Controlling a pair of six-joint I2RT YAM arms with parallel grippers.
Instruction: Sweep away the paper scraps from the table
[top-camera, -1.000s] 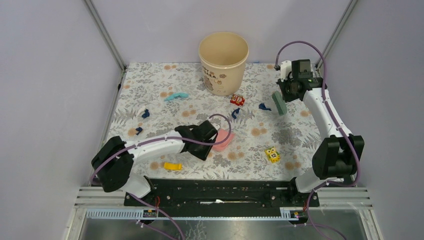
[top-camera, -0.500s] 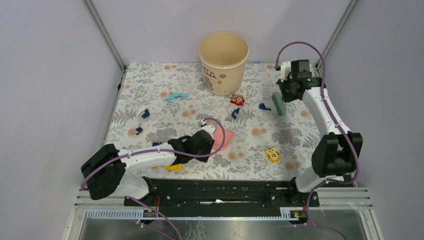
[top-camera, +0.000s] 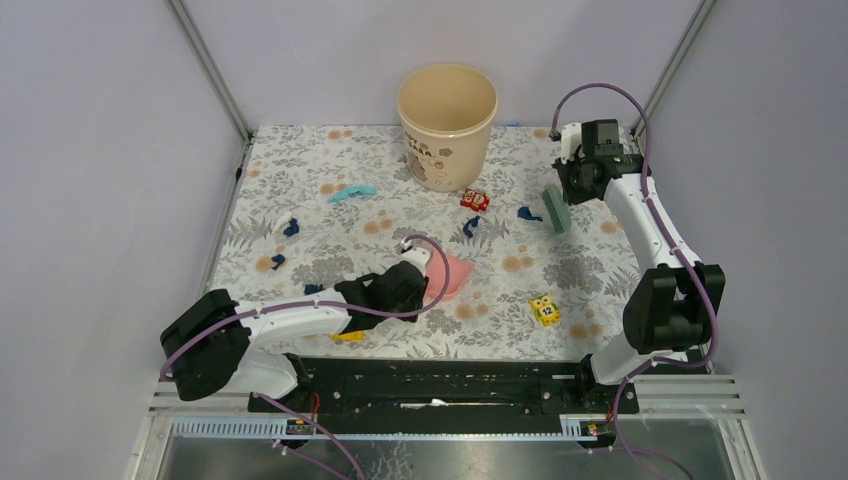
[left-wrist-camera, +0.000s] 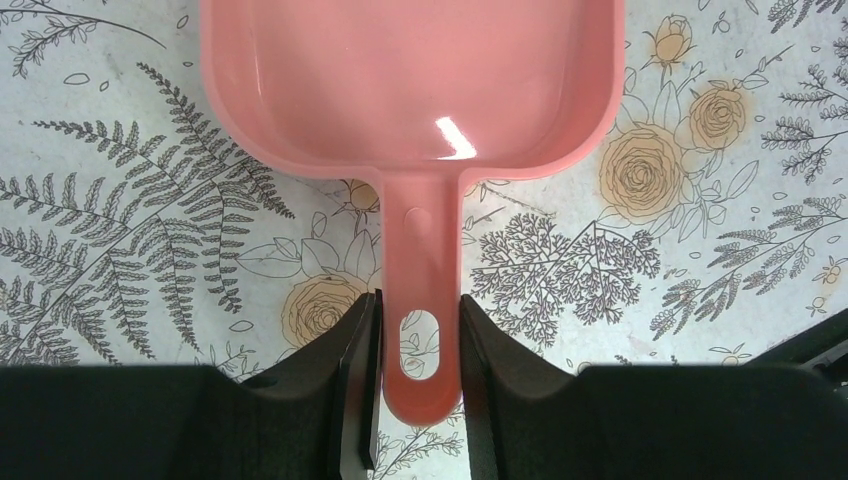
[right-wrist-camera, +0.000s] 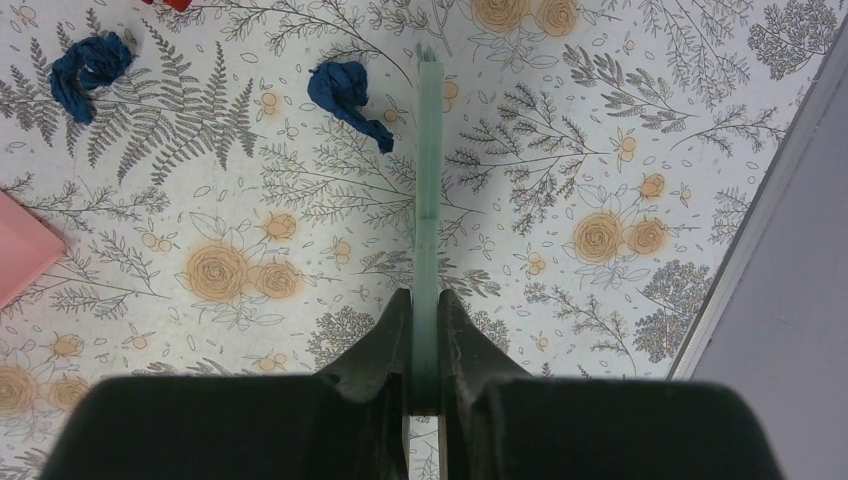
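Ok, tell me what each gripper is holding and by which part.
Left gripper: the pink dustpan, clamped by the end of its handle, at the hanging hole. Right gripper: the green brush, pinched at its near end, seen edge-on.

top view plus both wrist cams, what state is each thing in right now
pink dustpan, flat on the table, empty
left gripper, shut on the pink dustpan's handle
green brush, clamped edge-on, beside a scrap
right gripper, shut on the green brush
paper scraps, loose on the table, none in the dustpan
beige bucket, upright, open top
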